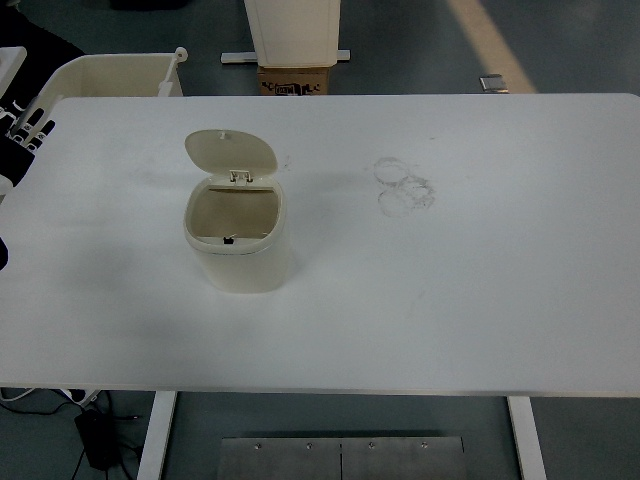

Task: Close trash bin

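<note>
Surface: wide white rectangular table [450, 300] over a grey floor; faint ring-shaped smudges [404, 186] at about 1 o'clock from table centre.
Task object: small cream plastic trash bin [238, 248], rounded-rectangle body, standing upright at 9 o'clock from table centre, well in from every edge.
Lid: cream rounded lid [231, 152] hinged at the bin's far rim, tipped up and back toward 12 o'clock; mouth fully uncovered, interior visible, nothing made out inside.
Left hand: black-and-white robot hand [20, 135] at the far left edge, at 10 o'clock from the bin and well apart from it; fingers extended side by side, nothing in them.
Left edge, lower: dark part of the robot [3, 252] at 9 o'clock from the bin; cannot tell which part.
Right hand: out of view.
Background: cream plastic crate [115, 73] beyond the far left corner; white pedestal [292, 30] with a cardboard box [295, 80] at its foot at 12 o'clock.
Below table: black cables [90, 425] at 7 o'clock.
</note>
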